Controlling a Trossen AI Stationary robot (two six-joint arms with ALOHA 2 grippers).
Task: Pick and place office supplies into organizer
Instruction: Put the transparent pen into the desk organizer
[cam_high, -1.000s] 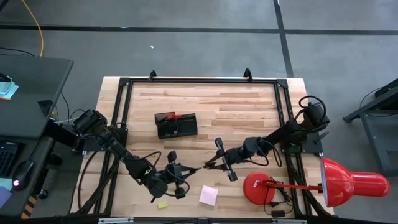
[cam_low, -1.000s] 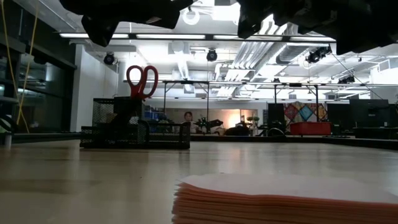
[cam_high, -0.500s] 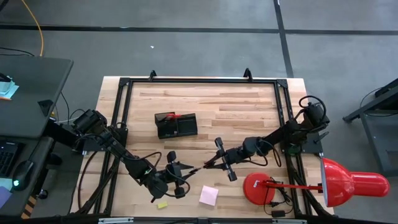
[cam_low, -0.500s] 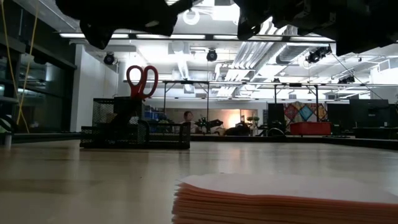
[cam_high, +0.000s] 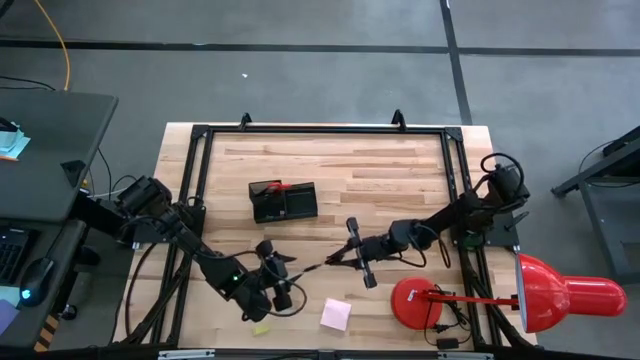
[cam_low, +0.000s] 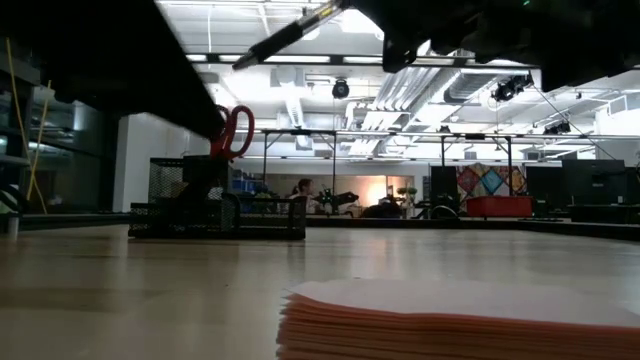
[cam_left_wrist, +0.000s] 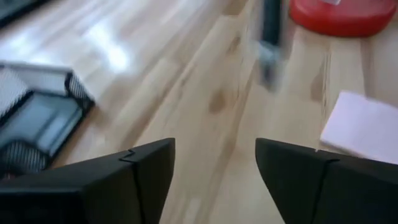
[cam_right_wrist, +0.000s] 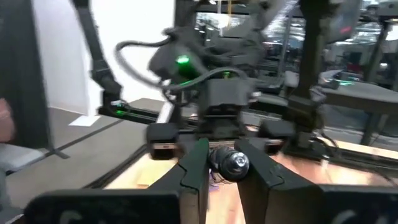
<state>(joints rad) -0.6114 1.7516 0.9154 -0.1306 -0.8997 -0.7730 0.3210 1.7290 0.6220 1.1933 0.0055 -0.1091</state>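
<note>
1. Step in hand: a pen appears to be passing from one arm to the other, above the near middle of the counter.
2. Right pincer: its fingers are closed on the pen's butt end, seen end-on between them in the right wrist view. The pen juts toward the left arm, clear of the counter.
3. Left pincer: jaws parted with nothing between them, as the left wrist view shows. It sits just beside the pen's free tip, not touching it as far as can be told.
4. Organizer: stands well apart from both pincers, toward the far side. The red-handled scissors stand upright in it.
5. Remaining supplies: the pink note pad and the small yellow piece lie on the counter near its front edge, the pad between the yellow piece and the red lamp base.
6. Judgement on the next move: the right arm needs to carry the pen to the organizer, tip it upright over a compartment, then release.
</note>
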